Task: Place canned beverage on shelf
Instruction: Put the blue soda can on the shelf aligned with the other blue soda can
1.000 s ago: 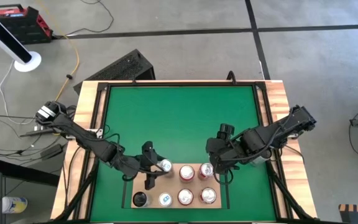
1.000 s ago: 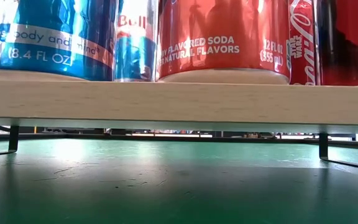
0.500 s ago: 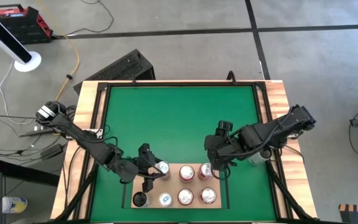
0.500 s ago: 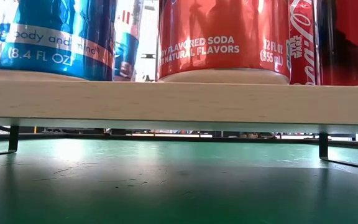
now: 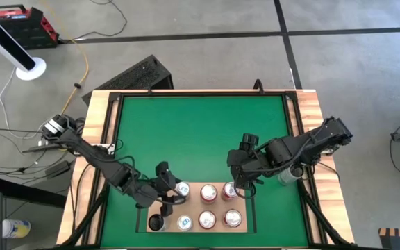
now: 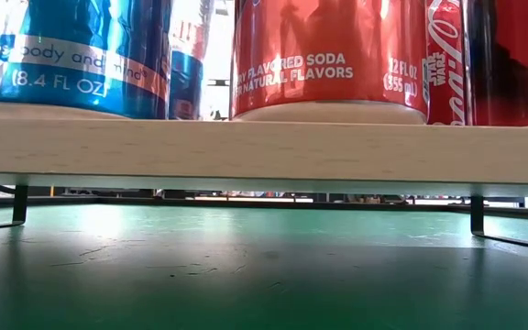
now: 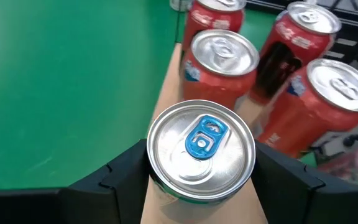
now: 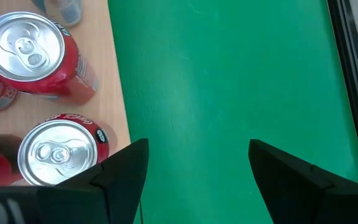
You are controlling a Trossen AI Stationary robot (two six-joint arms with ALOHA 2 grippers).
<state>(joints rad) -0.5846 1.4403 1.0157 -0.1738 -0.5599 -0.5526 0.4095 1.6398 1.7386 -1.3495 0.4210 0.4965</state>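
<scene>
Left tool [image 7: 201, 180] pinching a blue-tab can [image 7: 201, 148] between its dark fingers [image 7: 126, 174], holding it on the back-left corner of the shelf [image 5: 194, 207], just beside the red cans [image 7: 219, 62] standing there. Right tool [image 8: 197, 168] spread, nothing between its fingers, over the green mat [image 8: 229, 81] of the tabletop just off the shelf's right edge, beside a red can [image 8: 58, 152]. In the low view the can [image 6: 189, 60] looks tilted behind the front row.
</scene>
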